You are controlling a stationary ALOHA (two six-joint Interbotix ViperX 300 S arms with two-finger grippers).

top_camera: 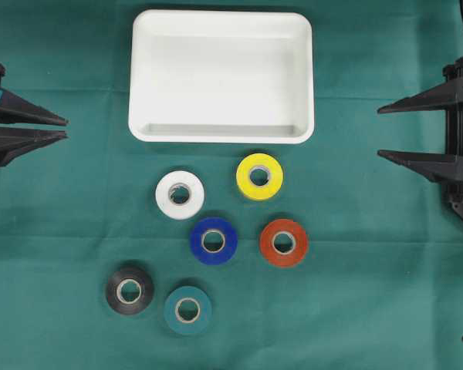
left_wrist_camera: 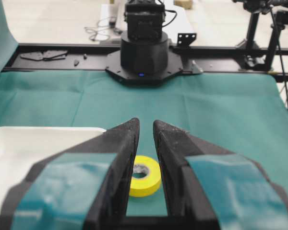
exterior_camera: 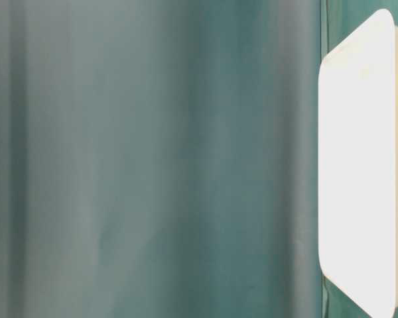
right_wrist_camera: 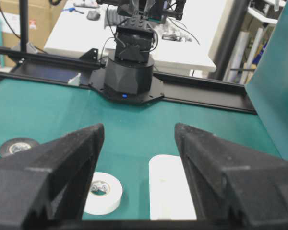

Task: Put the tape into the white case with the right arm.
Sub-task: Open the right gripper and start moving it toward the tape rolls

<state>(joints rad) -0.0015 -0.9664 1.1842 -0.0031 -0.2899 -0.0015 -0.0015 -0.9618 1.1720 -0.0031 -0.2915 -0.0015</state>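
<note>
The white case (top_camera: 139,77) lies empty at the back middle of the green cloth; it also shows in the table-level view (exterior_camera: 358,165). Several tape rolls lie in front of it: white (top_camera: 180,194), yellow (top_camera: 259,176), blue (top_camera: 213,240), red-brown (top_camera: 284,242), black (top_camera: 130,290), teal (top_camera: 187,309). My right gripper (top_camera: 380,132) hovers at the right edge, open and holding nothing, well clear of the rolls. Between its fingers I see the white tape (right_wrist_camera: 105,191) and the case (right_wrist_camera: 168,191). My left gripper (top_camera: 65,127), marked teal-blue, rests at the left edge, shut to a thin slit.
The right arm's base (left_wrist_camera: 144,48) stands beyond the yellow roll (left_wrist_camera: 146,177) in the left wrist view. The left arm's base (right_wrist_camera: 129,72) stands at the far side in the right wrist view, with the black roll (right_wrist_camera: 17,146) to its left. Green cloth (top_camera: 370,293) covers the table.
</note>
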